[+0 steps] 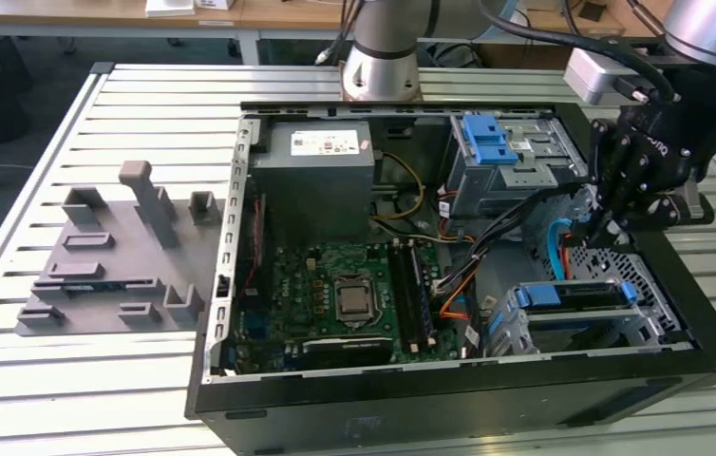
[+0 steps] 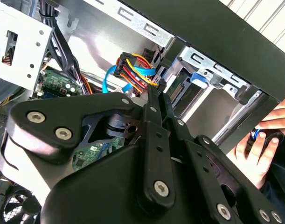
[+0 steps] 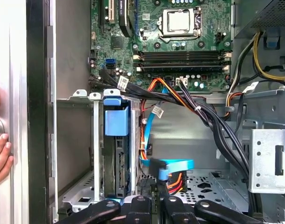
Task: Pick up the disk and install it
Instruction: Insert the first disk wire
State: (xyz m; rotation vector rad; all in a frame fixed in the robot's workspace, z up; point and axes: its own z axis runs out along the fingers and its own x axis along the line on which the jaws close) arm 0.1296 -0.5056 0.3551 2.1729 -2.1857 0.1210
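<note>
- The disk [image 1: 570, 296] sits in the metal cage [image 1: 656, 328] at the corner of the computer case [image 1: 460, 399] on the exterior view's right, near the front wall; the first wrist view has it [image 3: 120, 158] between the cage's upright rails.
- It stands on edge; you see a thin edge facing the open side of the case, with what looks like a connector strip along it; its visible long edge runs toward the circuit board [image 1: 332, 285].
- The blue frame caps the end nearest the circuit board with a blue tab [image 3: 116, 122].
- Treat it as a stiff, fairly dense metal slab that won't flex; bare metal faces are likely slippery and it probably dislikes knocks.
- Your best hold is likely across the two blue plastic sides or by the tab; keep off the connector edge.
- The gripper [image 1: 612, 228] hangs over the cage's inner side, close to the blue cable [image 3: 172, 165] and coloured wires [image 2: 135, 70]; it is nearly closed.
- Mind the person's hands beyond the case's outer wall.
</note>
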